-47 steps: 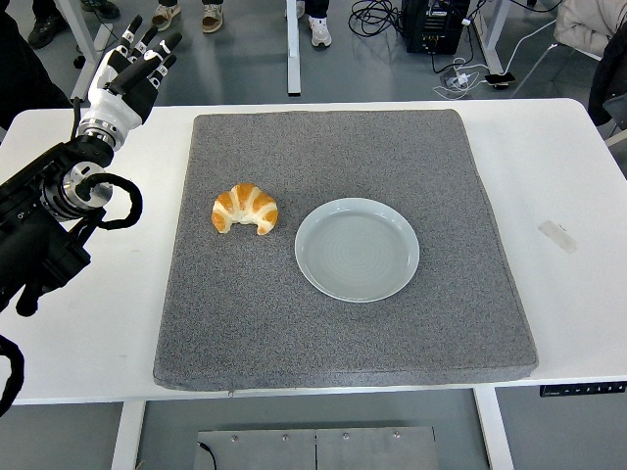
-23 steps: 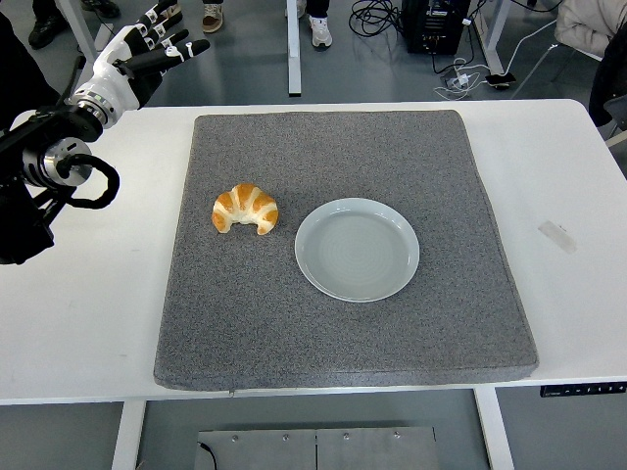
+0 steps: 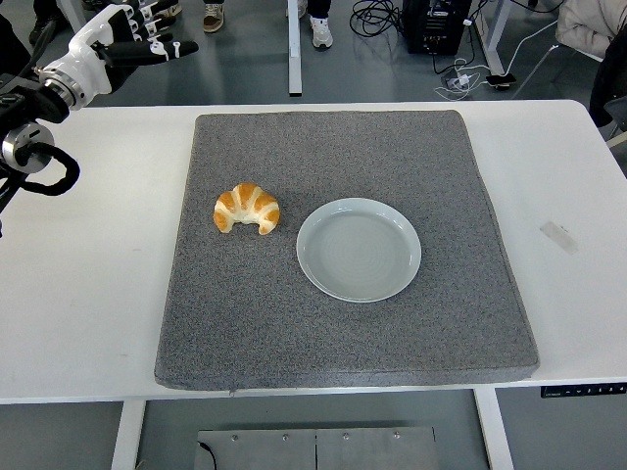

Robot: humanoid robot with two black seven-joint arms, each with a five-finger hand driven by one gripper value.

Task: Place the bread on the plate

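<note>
Since a moment ago the left hand [image 3: 113, 44] has risen and pulled back toward the far left corner of the bench [image 3: 88, 294], and it now hovers past the far edge with its fingers spread and holding nothing. Nothing else has shifted: the bread [image 3: 247, 209] lies on the grey mat [image 3: 343, 333], just left of the empty plate [image 3: 359, 250] and not touching it.
</note>
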